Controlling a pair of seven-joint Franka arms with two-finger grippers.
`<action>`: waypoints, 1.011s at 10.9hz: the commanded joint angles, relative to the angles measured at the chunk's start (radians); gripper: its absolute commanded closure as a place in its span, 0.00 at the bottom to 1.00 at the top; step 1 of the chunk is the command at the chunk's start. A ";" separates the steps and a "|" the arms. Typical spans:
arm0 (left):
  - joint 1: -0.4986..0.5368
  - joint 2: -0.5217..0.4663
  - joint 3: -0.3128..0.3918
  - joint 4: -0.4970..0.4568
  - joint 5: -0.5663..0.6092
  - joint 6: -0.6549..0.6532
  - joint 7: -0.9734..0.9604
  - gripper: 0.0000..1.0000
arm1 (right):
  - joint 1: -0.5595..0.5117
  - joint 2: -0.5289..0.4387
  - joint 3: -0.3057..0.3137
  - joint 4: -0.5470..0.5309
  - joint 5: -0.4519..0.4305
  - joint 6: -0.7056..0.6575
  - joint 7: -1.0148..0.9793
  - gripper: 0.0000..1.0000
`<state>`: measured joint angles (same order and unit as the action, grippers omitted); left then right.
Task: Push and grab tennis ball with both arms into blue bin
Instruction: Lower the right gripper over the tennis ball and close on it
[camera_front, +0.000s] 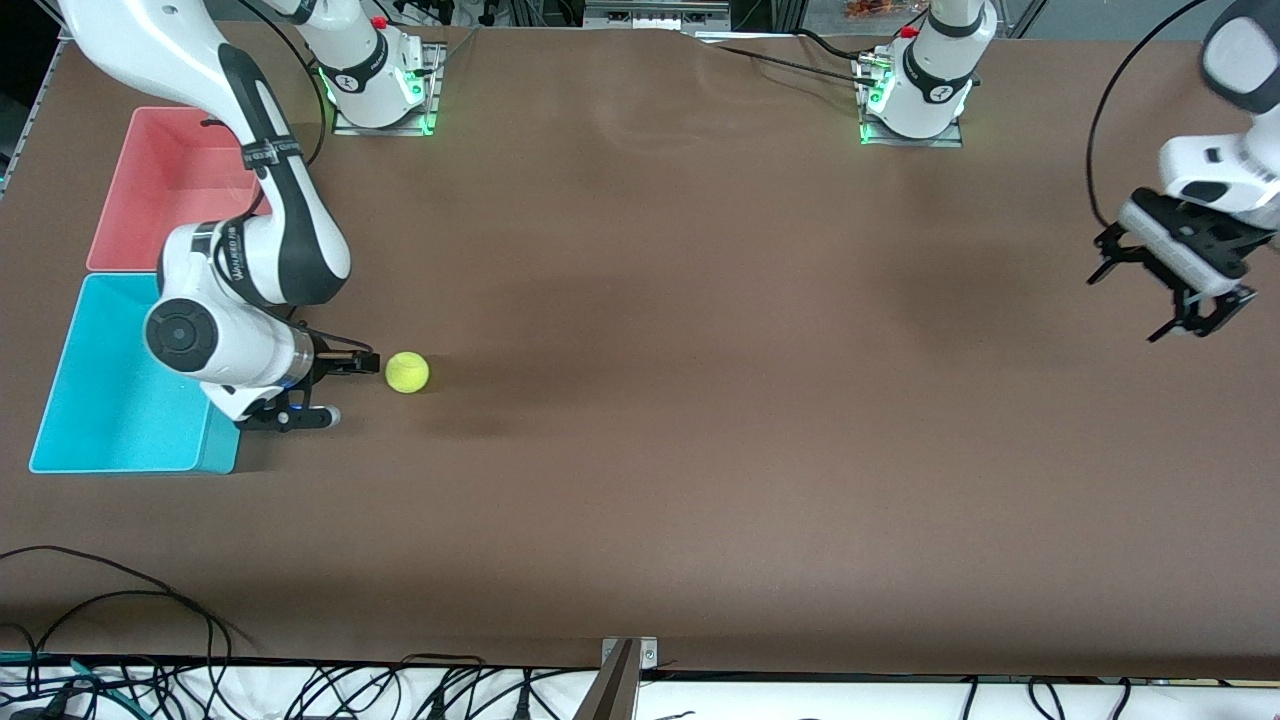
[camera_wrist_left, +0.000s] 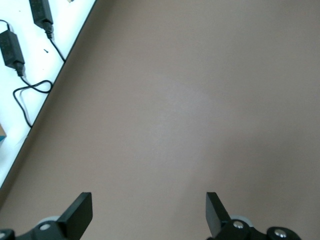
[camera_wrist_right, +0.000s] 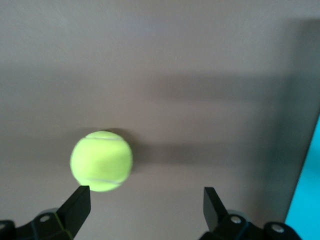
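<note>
The yellow-green tennis ball (camera_front: 407, 372) (camera_wrist_right: 101, 161) lies on the brown table near the right arm's end. My right gripper (camera_front: 350, 388) (camera_wrist_right: 145, 197) is low over the table between the ball and the blue bin (camera_front: 110, 385), open, with nothing between its fingers. The ball sits just off the tip of one finger (camera_wrist_right: 77, 202), outside the gap. A strip of the blue bin's wall (camera_wrist_right: 307, 200) shows at the edge of the right wrist view. My left gripper (camera_front: 1128, 308) (camera_wrist_left: 147, 202) hangs open and empty in the air over bare table at the left arm's end.
A pink bin (camera_front: 165, 190) stands against the blue bin, farther from the front camera. Black cables (camera_front: 120, 640) trail along the table's near edge. Power adapters and cords (camera_wrist_left: 20, 55) lie off the table edge in the left wrist view.
</note>
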<state>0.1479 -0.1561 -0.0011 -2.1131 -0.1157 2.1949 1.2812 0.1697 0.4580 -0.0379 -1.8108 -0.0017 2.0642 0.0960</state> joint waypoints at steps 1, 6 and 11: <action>-0.031 -0.006 0.050 0.091 0.022 -0.107 -0.020 0.00 | 0.004 -0.021 0.000 -0.117 0.009 0.086 0.018 0.00; -0.051 -0.013 0.059 0.191 0.039 -0.265 -0.377 0.00 | 0.004 0.014 -0.002 -0.168 0.002 0.191 0.016 0.00; -0.067 -0.013 0.046 0.350 0.085 -0.548 -0.816 0.00 | 0.005 0.011 -0.007 -0.177 -0.007 0.203 0.007 0.00</action>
<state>0.0944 -0.1670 0.0488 -1.8442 -0.0665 1.7715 0.6036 0.1701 0.4780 -0.0408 -1.9798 -0.0024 2.2477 0.1049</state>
